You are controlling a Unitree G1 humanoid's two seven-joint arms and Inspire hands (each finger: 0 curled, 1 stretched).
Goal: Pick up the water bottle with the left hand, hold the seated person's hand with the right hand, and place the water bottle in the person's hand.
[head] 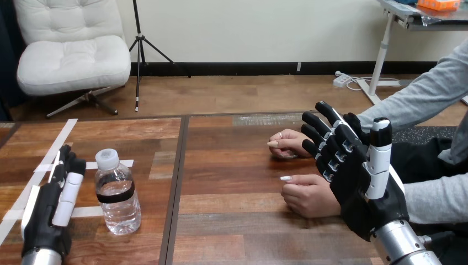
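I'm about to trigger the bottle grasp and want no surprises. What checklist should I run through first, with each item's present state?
1. The water bottle upright on the table, cap on: ok.
2. The left hand open beside the bottle, not yet round it: ok.
3. Path between them free: ok.
4. The right hand open, raised by the person's nearer hand; contact between them: cannot tell.
5. A person's hand palm up to receive: not ok; nearer hand and farther hand lie on their sides, fingers curled.

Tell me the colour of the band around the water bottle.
Black band on the clear water bottle; head view.
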